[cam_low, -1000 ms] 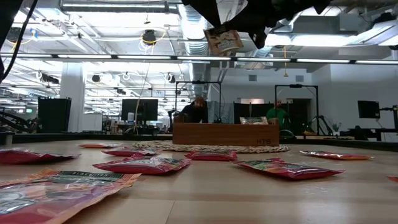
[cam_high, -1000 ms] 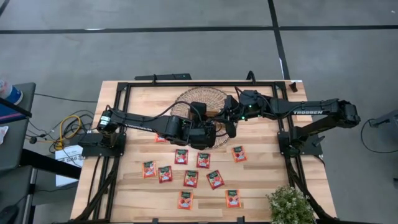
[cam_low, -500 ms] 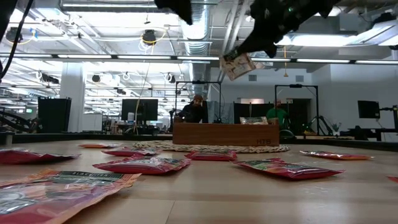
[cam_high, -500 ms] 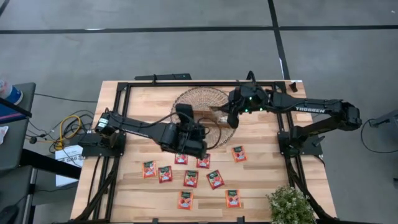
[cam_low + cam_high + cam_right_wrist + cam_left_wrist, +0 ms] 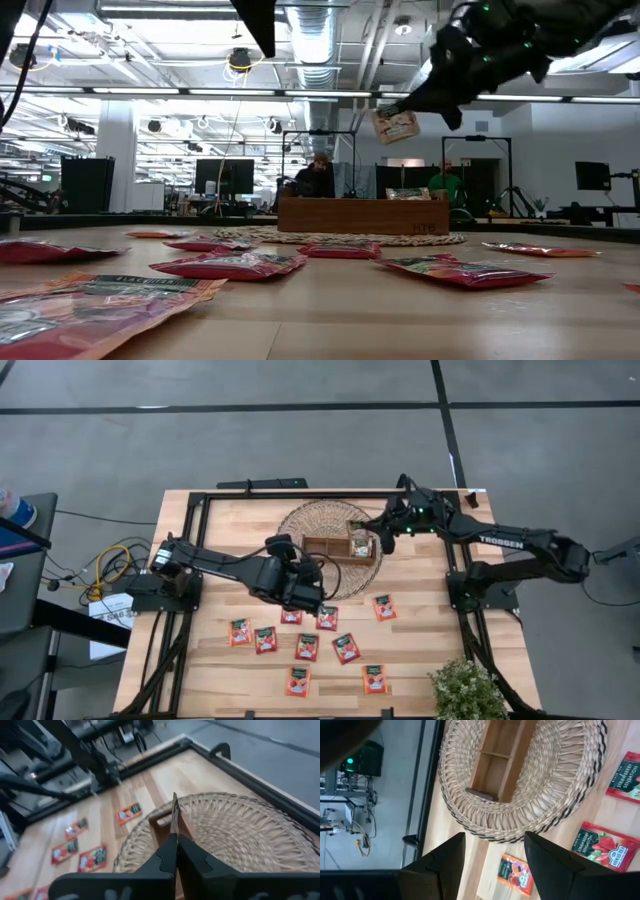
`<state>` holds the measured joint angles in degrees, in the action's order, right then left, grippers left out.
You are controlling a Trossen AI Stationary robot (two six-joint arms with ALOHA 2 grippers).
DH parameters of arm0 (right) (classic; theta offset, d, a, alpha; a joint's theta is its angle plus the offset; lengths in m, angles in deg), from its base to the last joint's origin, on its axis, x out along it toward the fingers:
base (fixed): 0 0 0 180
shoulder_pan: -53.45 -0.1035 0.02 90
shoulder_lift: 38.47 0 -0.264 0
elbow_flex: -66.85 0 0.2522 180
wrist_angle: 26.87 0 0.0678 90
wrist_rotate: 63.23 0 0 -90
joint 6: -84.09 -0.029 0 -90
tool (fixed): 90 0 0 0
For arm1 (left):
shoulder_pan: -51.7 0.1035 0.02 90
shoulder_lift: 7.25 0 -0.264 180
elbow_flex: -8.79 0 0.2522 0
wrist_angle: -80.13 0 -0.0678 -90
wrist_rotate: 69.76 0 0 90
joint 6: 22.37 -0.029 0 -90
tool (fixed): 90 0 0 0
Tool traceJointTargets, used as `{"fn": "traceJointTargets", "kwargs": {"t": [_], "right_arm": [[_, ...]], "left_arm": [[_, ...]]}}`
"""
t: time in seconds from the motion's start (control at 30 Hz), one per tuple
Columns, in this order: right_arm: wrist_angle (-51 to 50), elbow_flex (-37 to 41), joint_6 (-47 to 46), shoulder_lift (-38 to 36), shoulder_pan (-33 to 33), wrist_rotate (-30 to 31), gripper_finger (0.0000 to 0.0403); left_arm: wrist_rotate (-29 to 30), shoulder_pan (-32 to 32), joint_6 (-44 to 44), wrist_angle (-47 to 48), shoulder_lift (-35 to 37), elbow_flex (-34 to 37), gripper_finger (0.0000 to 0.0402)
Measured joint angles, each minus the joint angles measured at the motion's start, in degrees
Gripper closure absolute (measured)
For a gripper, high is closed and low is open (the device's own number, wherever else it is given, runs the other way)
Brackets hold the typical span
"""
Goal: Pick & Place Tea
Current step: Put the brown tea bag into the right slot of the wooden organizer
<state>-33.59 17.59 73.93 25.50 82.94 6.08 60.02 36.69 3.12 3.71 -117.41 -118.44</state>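
My right gripper (image 5: 377, 538) (image 5: 176, 845) is shut on a pale beige tea sachet (image 5: 395, 124) and hovers over the right end of the brown wooden tray (image 5: 330, 548) (image 5: 362, 215). The tray sits on a round woven mat (image 5: 318, 520) (image 5: 555, 795). My left gripper (image 5: 300, 588) (image 5: 492, 855) is open, above the mat's near edge, touching nothing. Several red-orange sachets (image 5: 306, 647) (image 5: 228, 265) lie flat on the table nearer the front. My right gripper pinches the pale sachet between its two fingers. In the right wrist view the sachet stands edge-on (image 5: 174, 812) out of the fingertips. It is lifted clear, and its free part (image 5: 393, 127) hangs tilted below the fingers, well above the tray.
A black frame (image 5: 300, 495) runs round the table's edges. A potted plant (image 5: 466, 690) stands at the near right corner. One red sachet (image 5: 384, 607) lies apart on the right. People and desks (image 5: 318, 180) show in the room behind.
My right gripper has carried the pale sachet from over the table's middle toward the far right, and lowered it over the tray's right end. My left gripper has drawn back toward the left and near side, uncovering the tray.
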Motion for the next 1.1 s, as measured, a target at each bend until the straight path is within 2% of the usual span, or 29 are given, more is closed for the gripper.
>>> {"fn": "traceJointTargets", "kwargs": {"t": [0.2, 0.33, 0.6, 0.73, 0.97, 1.1], "right_arm": [[3.71, 6.4, -0.76, -1.5, -0.12, 1.15, 0.0403], [9.7, 9.87, -2.52, -1.33, -0.14, 1.54, 0.0403], [13.39, 12.01, -4.84, -1.43, -0.51, 2.62, 0.0403], [13.25, 12.07, -4.6, -1.3, -1.75, 2.8, 0.0403], [13.23, 12.07, -4.82, -1.3, -2.87, 4.74, 0.0403], [13.38, 12.07, -4.58, -0.79, -2.33, 6.17, 0.0403]], "left_arm": [[0.99, 0.0, 0.6, 0.04, 0.15, 0.0, 0.0205], [0.5, 0.01, 1.2, -2.46, 0.14, 0.0, 0.0205], [1.84, 0.2, -0.79, -6.99, 1.83, 0.17, 0.0205], [-0.12, 0.34, -1.49, -12.56, 9.16, 0.15, 0.0205], [3.37, -1.42, 1.15, -14.56, 26.0, -0.04, 0.0205], [5.12, -4.57, 2.23, -14.68, 30.64, 0.4, 0.0205]]}}
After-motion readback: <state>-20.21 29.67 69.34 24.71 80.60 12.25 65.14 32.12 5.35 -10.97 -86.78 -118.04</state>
